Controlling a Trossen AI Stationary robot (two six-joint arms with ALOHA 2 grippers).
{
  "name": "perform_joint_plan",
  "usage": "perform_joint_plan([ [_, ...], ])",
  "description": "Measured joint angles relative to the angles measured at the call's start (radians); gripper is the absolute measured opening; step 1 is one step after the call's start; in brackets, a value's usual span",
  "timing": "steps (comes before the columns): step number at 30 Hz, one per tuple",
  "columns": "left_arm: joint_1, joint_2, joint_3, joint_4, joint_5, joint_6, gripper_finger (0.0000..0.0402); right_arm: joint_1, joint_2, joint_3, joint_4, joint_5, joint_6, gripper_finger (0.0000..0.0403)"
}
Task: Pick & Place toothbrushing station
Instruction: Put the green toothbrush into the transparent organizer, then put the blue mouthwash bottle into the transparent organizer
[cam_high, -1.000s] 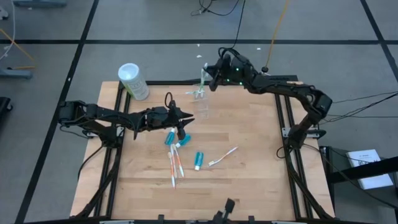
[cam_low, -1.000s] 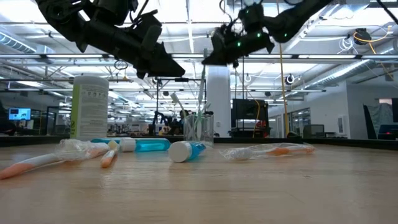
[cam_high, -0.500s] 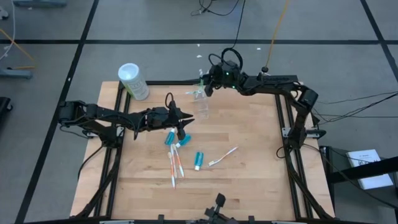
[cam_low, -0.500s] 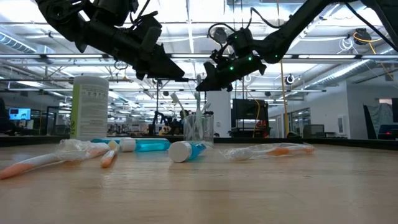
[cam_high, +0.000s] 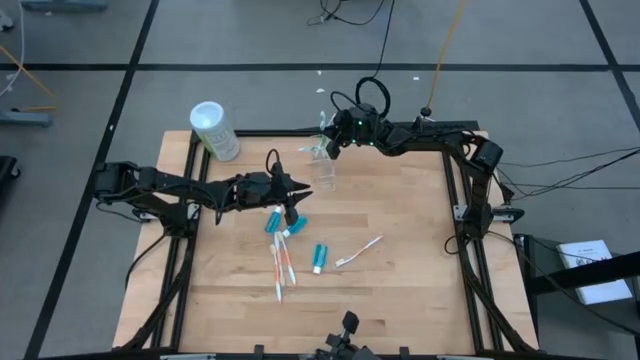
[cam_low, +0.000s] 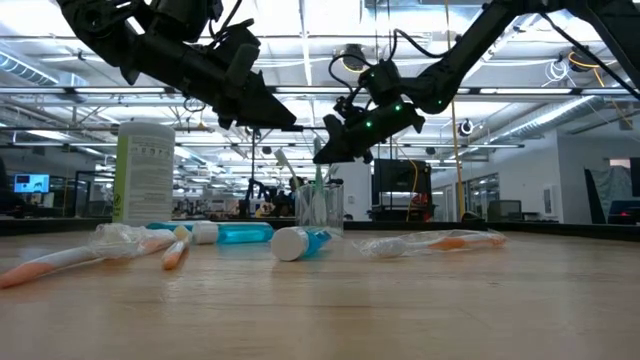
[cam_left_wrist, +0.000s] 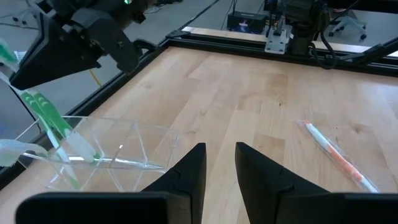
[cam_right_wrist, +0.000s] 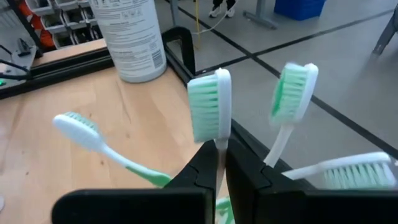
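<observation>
The right end effector (cam_high: 334, 141) sits at the upper middle of the high view, above the small clear plastic cup (cam_high: 324, 172) near the far edge of the light wooden table (cam_high: 400, 290). Its fingers are clenched on the slim handle of a white toothbrush with green bristles (cam_right_wrist: 209, 114), whose head stands upright just past the fingertips in the right wrist view. In the low view this end effector (cam_low: 322, 155) hangs just above the cup (cam_low: 320, 205), with the brush pointing down into it. Other green-bristled toothbrushes (cam_right_wrist: 292, 93) already lean in the cup, their heads spread to either side.

The left end effector (cam_high: 292, 203) hovers left of centre in the high view, above the loose items on the table and not touching them. Its two dark fingers (cam_left_wrist: 189, 171) stand slightly parted with nothing between them.

Below it on the table lie a small blue toothpaste tube with a white cap (cam_high: 272, 221), a second blue tube (cam_high: 319, 257) a little to the right, three white toothbrushes with orange accents (cam_high: 283, 265) side by side, and another orange-accented toothbrush (cam_high: 358, 251) lying apart further right. A tall white cylindrical canister with green print (cam_high: 215, 131) stands at the upper left corner of the table
</observation>
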Motion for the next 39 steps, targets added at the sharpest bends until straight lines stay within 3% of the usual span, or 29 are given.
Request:
perform_joint_plan([
  [22, 0.000, 0.000, 0.000, -0.013, 0.000, 0.000, 0.0093, 0.004, -0.019, -0.001, -0.023, 0.002, 0.023, 0.0123],
  [31, 0.000, 0.000, 0.000, -0.013, -0.001, 0.000, 0.0093, 0.070, -0.165, -0.001, -0.142, -0.001, -0.016, 0.0132],
  [39, 0.000, 0.000, 0.000, -0.017, -0.001, 0.000, 0.0093, 0.194, -0.313, -0.001, -0.387, -0.001, -0.114, 0.0132],
])
